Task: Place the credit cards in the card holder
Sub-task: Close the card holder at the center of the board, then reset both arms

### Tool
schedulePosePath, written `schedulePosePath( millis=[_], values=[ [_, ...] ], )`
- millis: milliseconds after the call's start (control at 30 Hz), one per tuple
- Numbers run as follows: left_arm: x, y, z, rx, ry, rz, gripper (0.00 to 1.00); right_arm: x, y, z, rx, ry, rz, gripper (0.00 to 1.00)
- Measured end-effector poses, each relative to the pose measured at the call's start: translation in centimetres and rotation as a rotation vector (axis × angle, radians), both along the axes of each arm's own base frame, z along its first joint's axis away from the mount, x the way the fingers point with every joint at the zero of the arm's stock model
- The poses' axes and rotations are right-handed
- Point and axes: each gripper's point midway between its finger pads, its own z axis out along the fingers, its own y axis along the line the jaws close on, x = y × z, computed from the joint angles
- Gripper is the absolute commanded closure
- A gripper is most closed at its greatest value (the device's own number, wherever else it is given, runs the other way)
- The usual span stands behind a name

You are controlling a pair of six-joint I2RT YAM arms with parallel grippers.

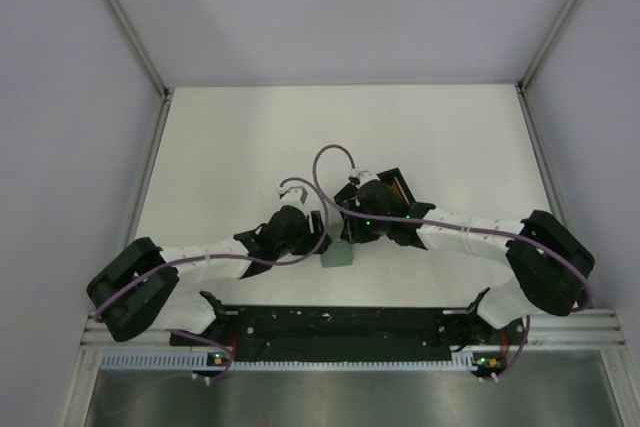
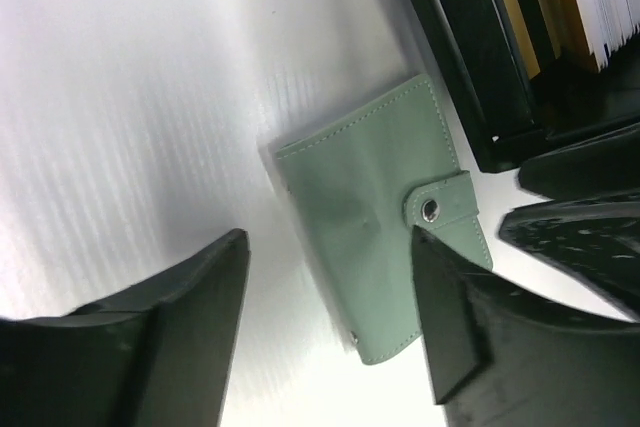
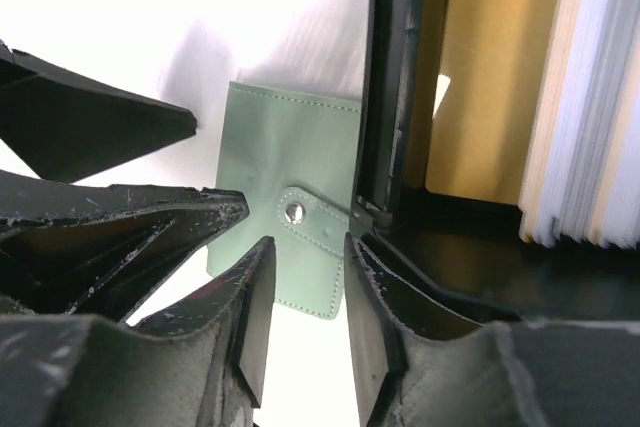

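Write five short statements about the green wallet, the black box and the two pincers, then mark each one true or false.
1. The card holder is closed, its snap strap fastened. True.
2. The left pincer grips a card. False: it is open and holds nothing.
3. Cards stand in the black box. True.
4. The card holder lies inside the black box. False: it lies on the table beside the box.
5. The right pincer is open, close to the strap. True.

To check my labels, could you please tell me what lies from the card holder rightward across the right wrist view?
card holder → black box wall → yellow-orange card → stack of white cards
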Motion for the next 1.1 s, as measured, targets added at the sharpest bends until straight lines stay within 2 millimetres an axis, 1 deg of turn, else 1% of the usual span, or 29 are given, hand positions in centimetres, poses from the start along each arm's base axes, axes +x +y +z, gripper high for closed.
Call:
schedulePosePath(
  millis=[100,133,167,233,267,333,433,533,567,600,667,800,900,933,967,1000,1100],
  values=[
    [-0.2,0.7,0.6,0.015,-0.011,0.007,0.16,-0.1,-0.8,1.2,0.035,-0.036,-0.013,0.58],
    [-0.2,0.9,1.0,0.016,-0.018,0.011,0.13,-0.2,-1.0,1.5,0.042,-0.042,-0.015,0.55],
    [-0.2,1.1,1.3,0.018,-0.026,0.016,0.02,-0.4,-1.3,1.7,0.049,-0.05,-0.016,0.52],
    [-0.1,1.6,2.1,0.023,-0.047,0.029,0.02,-0.9,-1.9,2.0,0.066,-0.06,-0.024,0.47],
    [-0.1,1.8,2.5,0.025,-0.055,0.036,0.02,-1.2,-2.3,2.0,0.072,-0.063,-0.029,0.46],
    [0.0,2.2,3.2,0.028,-0.066,0.05,0.02,-1.8,-3.2,1.9,0.079,-0.067,-0.039,0.41],
    [0.1,2.9,3.9,0.039,-0.079,0.072,0.02,-2.7,-4.8,1.7,0.094,-0.073,-0.067,0.38],
    [0.1,3.6,4.1,0.061,-0.079,0.097,0.02,-2.9,-6.6,1.5,0.111,-0.079,-0.123,0.34],
    [0.0,3.9,4.0,0.069,-0.077,0.105,0.02,-2.8,-7.0,1.5,0.116,-0.081,-0.14,0.32],
    [-0.1,4.3,4.0,0.08,-0.075,0.113,0.02,-2.8,-7.5,1.5,0.119,-0.083,-0.156,0.27],
    [-0.2,5.0,3.9,0.099,-0.071,0.137,0.02,-2.7,-8.6,1.2,0.125,-0.08,-0.202,0.23],
    [-0.1,6.4,4.2,0.137,-0.079,0.191,0.02,-2.0,-11.0,1.0,0.117,-0.081,-0.296,0.2],
    [0.0,7.6,4.5,0.172,-0.09,0.23,0.02,-0.9,-13.6,1.6,0.12,-0.105,-0.403,0.18],
    [0.1,7.8,4.7,0.181,-0.095,0.241,0.02,-0.6,-14.5,1.8,0.126,-0.115,-0.442,0.1],
    [0.2,8.1,4.8,0.189,-0.098,0.251,0.02,-0.2,-15.5,2.2,0.134,-0.129,-0.483,0.07],
    [0.3,8.2,4.9,0.197,-0.102,0.259,0.02,0.2,-16.7,2.5,0.14,-0.145,-0.527,0.06],
    [0.5,8.6,5.2,0.209,-0.11,0.276,0.02,0.9,-19.2,3.2,0.148,-0.184,-0.613,0.06]
  ],
)
